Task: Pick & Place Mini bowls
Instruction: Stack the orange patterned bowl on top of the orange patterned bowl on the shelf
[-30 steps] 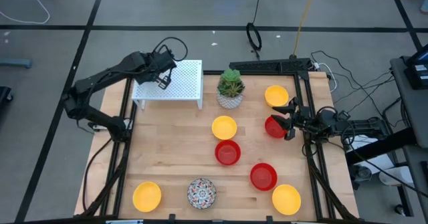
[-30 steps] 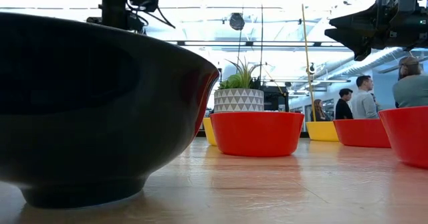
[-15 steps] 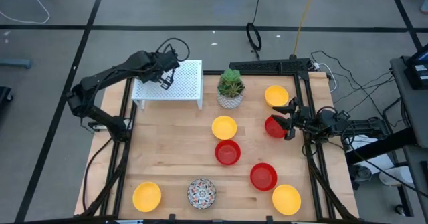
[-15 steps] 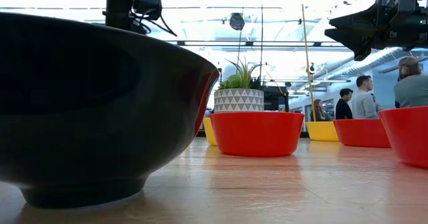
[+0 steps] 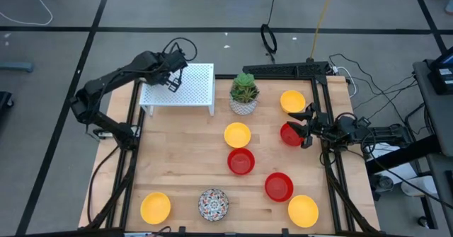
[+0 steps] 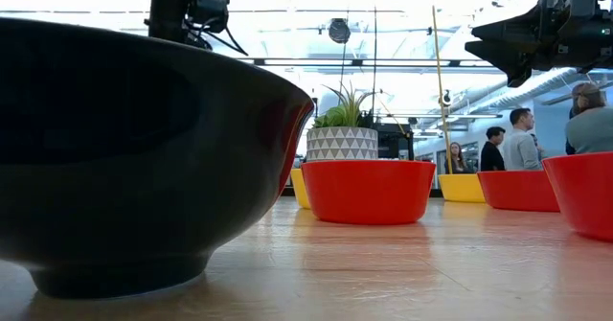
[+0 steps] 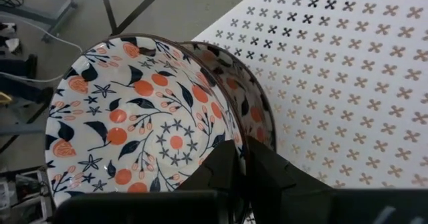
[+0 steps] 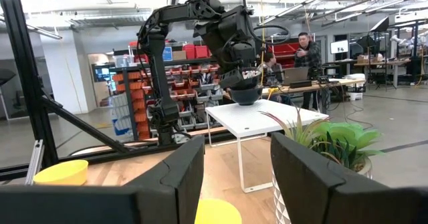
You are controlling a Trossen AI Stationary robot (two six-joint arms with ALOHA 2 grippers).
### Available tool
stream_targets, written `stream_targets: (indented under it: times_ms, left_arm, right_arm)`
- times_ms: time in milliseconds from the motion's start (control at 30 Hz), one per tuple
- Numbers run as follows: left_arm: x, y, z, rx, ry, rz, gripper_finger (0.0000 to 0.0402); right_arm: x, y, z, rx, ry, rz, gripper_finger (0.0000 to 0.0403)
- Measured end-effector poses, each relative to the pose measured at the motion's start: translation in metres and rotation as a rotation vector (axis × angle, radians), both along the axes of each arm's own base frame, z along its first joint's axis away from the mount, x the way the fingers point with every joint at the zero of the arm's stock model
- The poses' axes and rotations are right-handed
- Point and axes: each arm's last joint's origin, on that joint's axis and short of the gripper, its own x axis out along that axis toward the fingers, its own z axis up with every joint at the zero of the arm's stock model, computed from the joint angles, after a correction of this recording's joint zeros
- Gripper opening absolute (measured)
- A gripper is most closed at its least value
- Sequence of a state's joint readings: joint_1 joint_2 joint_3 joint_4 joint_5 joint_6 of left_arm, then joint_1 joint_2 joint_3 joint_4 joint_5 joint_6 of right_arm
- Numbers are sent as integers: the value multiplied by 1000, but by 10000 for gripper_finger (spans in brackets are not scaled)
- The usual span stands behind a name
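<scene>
My left gripper [image 5: 172, 81] is over the white perforated shelf [image 5: 190, 88] at the far left. It is shut on a white mini bowl with a red-blue pattern [image 7: 144, 120]. A second patterned bowl [image 7: 257, 107] stands on the shelf right behind and under the held one. My right gripper [image 5: 306, 127] is open and empty, above the table beside a red bowl [image 5: 289, 134] at the right. On the table stand four yellow bowls, three red bowls and one patterned bowl [image 5: 213, 204]. My left gripper pinches the rim [image 7: 239, 149] of the nearer patterned bowl, one finger inside the bowl [image 7: 224, 167] and one outside [image 7: 271, 174]. The fingers come from above. The bowl overlaps the second bowl on the shelf; whether the two touch, I cannot tell.
A potted green plant [image 5: 243, 94] stands right of the shelf. Bowls stand at the middle [image 5: 237, 134], [image 5: 241, 160], at the right [image 5: 292, 101], [image 5: 279, 186], [image 5: 303, 210] and at the near left [image 5: 155, 207]. People stand in the room beyond [image 6: 522, 139].
My left gripper has shifted a little toward the table's far edge over the shelf, still shut on the patterned bowl.
</scene>
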State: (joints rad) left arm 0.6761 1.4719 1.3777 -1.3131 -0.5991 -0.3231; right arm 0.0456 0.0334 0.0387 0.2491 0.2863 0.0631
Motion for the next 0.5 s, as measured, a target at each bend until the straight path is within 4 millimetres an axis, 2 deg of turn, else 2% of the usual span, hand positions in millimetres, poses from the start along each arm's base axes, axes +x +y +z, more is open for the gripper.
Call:
stream_targets:
  times_ms: [333,500]
  left_arm:
    - [-2,5,0,-12,-29,4,27]
    - [-1,6,-6,-6,-35,4,51]
  right_arm:
    - [0,0,0,0,0,0,160]
    - [0,0,0,0,0,0,160]
